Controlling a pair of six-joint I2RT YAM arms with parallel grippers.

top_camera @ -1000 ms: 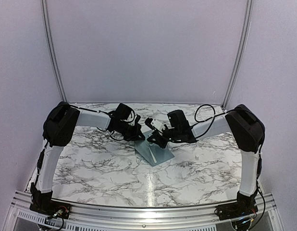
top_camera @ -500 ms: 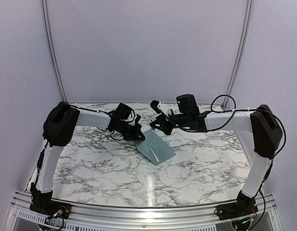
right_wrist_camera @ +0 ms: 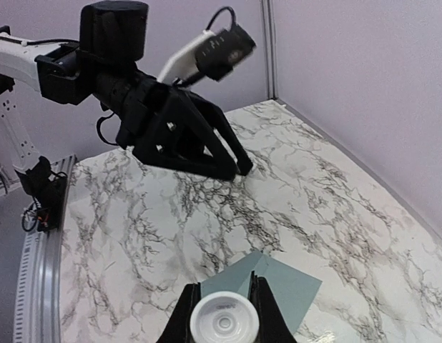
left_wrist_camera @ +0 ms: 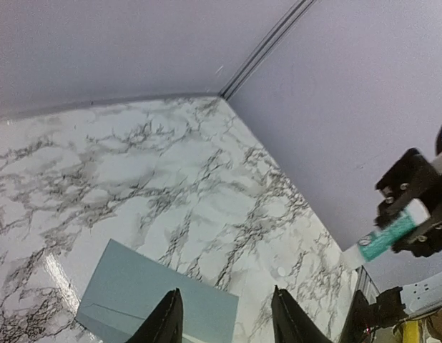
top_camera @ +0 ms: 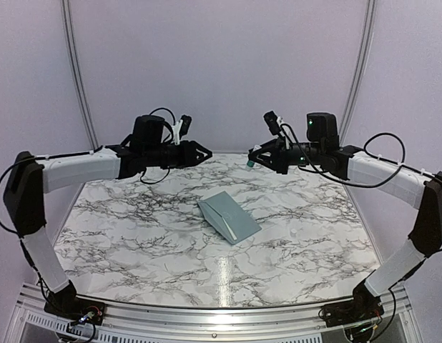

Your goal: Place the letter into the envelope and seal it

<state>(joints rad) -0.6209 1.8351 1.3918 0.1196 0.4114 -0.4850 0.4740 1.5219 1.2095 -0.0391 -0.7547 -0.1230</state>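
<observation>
You had the envelope [top_camera: 229, 216] lying flat near mid-tabletop [top_camera: 135, 236], flap side up, pale inner edge showing along one side. No tan letter was visible anywhere, so it was likely already inside; can't confirm from these views.

Both arms were raised well above the tabletop, nothing touching the envelope.

Left gripper [top_camera: 199, 152]: jaws apart by a moderate gap, nothing between them; the left wrist view looked down past both fingers [left_wrist_camera: 166, 321] at one corner of the envelope.

Right gripper [top_camera: 255, 158]: jaws closed on a small white-green glue tube [left_wrist_camera: 391, 234], round white end toward the right wrist cam, green end sticking out at the tips.

Handling, by judgement:
- Envelope is thin paper, v. light, floppy, creases easily. On the glossy marble top it'll prob. slide if you push sideways.
- Pin the body w/ one set of jaws pressing down, work the flap w/ the other. Grab by the flap edge, not the flat face; no purchase there.
- Tube is small, rigid-ish, smooth. Squeezing too hard could eject glue or let it slip.

Count:
- envelopes: 1
- letters seen: 0
- glue tubes: 1
- arms: 2

Stage est.: insertion seems done, sealing pending w/ glue in hand.
</observation>
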